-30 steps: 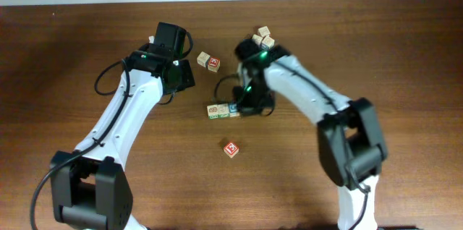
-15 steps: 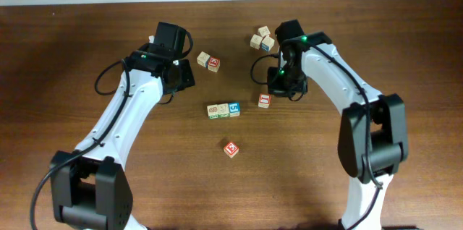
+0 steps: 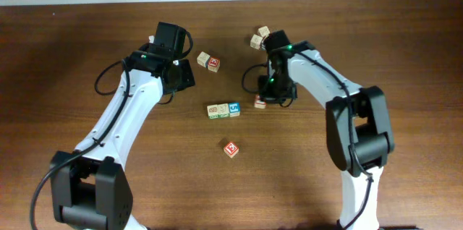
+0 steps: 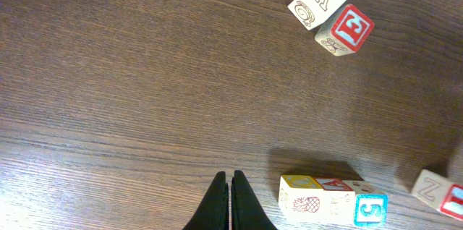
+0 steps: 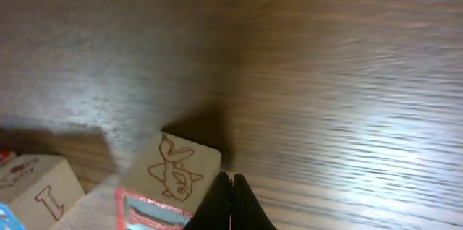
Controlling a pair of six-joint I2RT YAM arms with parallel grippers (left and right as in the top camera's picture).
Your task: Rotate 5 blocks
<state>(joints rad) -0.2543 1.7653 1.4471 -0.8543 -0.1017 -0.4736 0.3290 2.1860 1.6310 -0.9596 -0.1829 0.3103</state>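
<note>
A short row of pale-wood blocks point(image 3: 223, 110) lies mid-table, green-marked at the left and blue-marked at the right. In the left wrist view the row point(image 4: 329, 199) shows a pineapple side, a red A and a blue 5. A red-marked cube point(image 3: 261, 103) sits apart, just right of the row. My right gripper point(image 3: 268, 100) is shut, its tips against this cube's fish-drawn side point(image 5: 173, 171). My left gripper point(image 3: 185, 82) is shut and empty, up and left of the row, with its tips point(image 4: 230, 186) over bare wood.
A plain-and-red pair of cubes point(image 3: 207, 61) lies behind the row, seen as Y and E cubes point(image 4: 331, 14). A small cluster of cubes point(image 3: 261, 37) sits behind the right arm. A lone red-marked cube point(image 3: 231, 148) lies nearer the front.
The right gripper left the row's right end, swung back and right, then returned to the red-marked cube, which now sits apart from the row. The left arm has not moved.
</note>
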